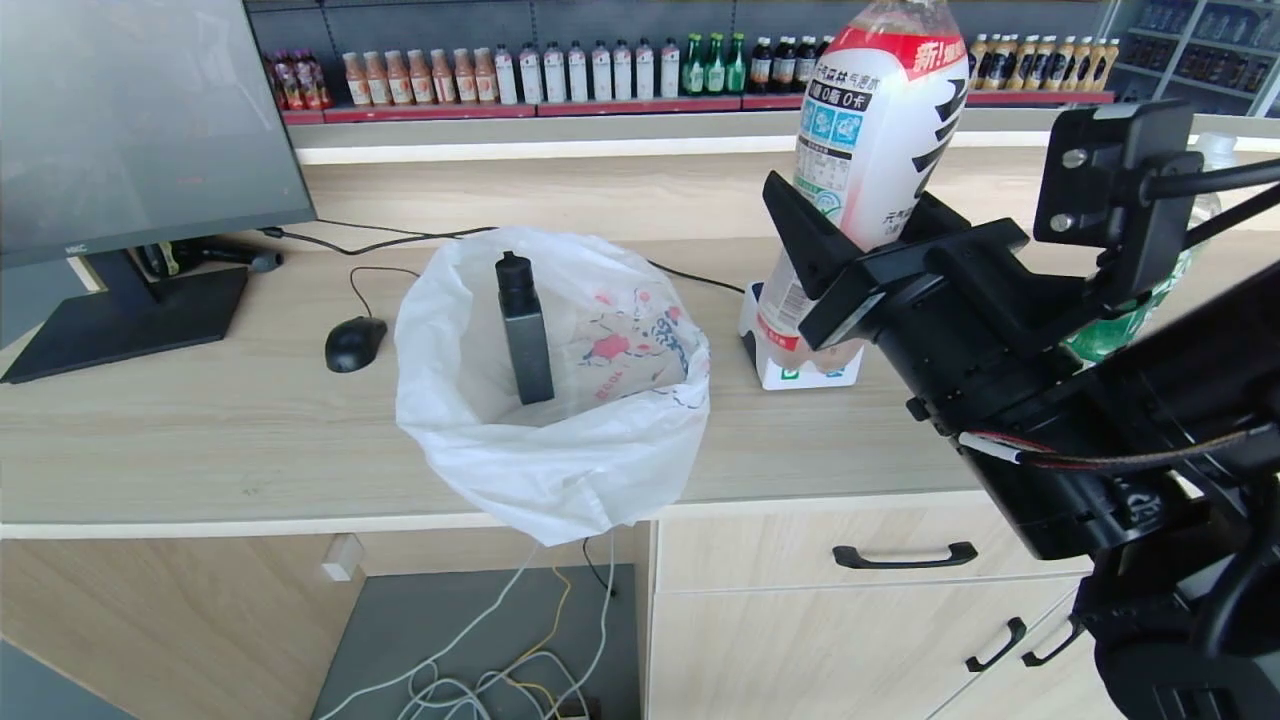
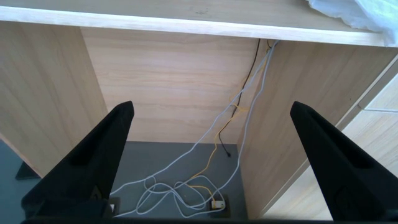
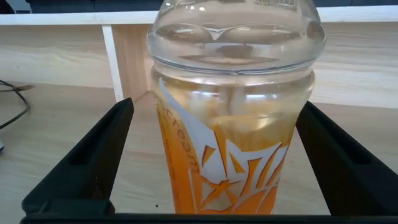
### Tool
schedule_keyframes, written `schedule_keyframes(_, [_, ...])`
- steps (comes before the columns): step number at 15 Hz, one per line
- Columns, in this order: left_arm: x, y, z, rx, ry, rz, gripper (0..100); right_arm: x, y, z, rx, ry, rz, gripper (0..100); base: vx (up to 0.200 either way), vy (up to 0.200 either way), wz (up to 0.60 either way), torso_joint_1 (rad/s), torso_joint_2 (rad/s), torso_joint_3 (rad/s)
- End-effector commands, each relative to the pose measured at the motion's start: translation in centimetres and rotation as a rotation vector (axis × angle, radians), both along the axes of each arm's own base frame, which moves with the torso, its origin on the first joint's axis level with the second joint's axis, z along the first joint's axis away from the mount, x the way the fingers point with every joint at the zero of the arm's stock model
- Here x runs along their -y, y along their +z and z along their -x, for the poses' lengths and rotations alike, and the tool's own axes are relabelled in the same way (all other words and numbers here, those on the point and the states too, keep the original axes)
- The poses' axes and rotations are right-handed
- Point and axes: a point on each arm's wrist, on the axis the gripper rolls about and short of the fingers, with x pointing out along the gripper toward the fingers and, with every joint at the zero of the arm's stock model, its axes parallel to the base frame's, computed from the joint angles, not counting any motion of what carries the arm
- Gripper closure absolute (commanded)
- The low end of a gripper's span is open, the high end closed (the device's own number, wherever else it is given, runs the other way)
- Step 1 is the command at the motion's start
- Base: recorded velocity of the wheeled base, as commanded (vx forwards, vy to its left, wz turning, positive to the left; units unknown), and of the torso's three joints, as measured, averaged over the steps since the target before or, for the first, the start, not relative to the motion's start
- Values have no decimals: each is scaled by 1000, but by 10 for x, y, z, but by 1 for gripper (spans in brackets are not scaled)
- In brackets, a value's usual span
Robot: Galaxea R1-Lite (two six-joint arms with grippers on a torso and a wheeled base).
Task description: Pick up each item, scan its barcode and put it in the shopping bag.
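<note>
My right gripper (image 1: 880,255) is shut on a large clear drink bottle (image 1: 880,110) with a white and red label, held tilted above the right side of the wooden counter (image 1: 200,440). The bottle's base hangs just over a small white scanner box (image 1: 800,375). In the right wrist view the bottle (image 3: 230,124) sits between the two dark fingers (image 3: 93,162). A white plastic shopping bag (image 1: 560,440) stands open at the counter's middle with a dark grey bottle (image 1: 525,330) upright inside. My left gripper (image 2: 211,162) is open, low in front of the counter, facing the cables under it.
A monitor (image 1: 130,110) stands at the far left with a black mouse (image 1: 355,343) beside it. A green bottle (image 1: 1110,335) shows behind my right arm. Drawers with black handles (image 1: 905,555) sit below the counter. Shelves of drinks (image 1: 600,70) line the back.
</note>
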Motion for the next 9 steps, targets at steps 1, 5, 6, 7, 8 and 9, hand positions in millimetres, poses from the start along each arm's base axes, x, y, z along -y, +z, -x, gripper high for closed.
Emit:
schedule_keyframes(1, [0,0,0,0,0,1,0,1,-1,1,-4,2,0,100,0,0,0,0,0,0])
schedule_keyframes(5, [0,0,0,0,0,1,0,1,-2,0,-16,13,-16,100,0,50,0,1,-1,-2])
schedule_keyframes(6, [0,0,0,0,0,1,0,2,-2,0,-18,14,-20,100,0,200,0,2,-2,2])
schedule_keyframes(7, [0,0,0,0,0,1,0,3,-3,-2,-23,10,-22,100,0,200,0,-7,-2,12])
schedule_keyframes(8, [0,0,0,0,0,1,0,4,-3,-3,-25,8,-25,100,0,200,0,2,7,7])
schedule_keyframes(9, [0,0,0,0,0,1,0,5,-3,-3,-26,8,-28,100,0,200,0,7,2,7])
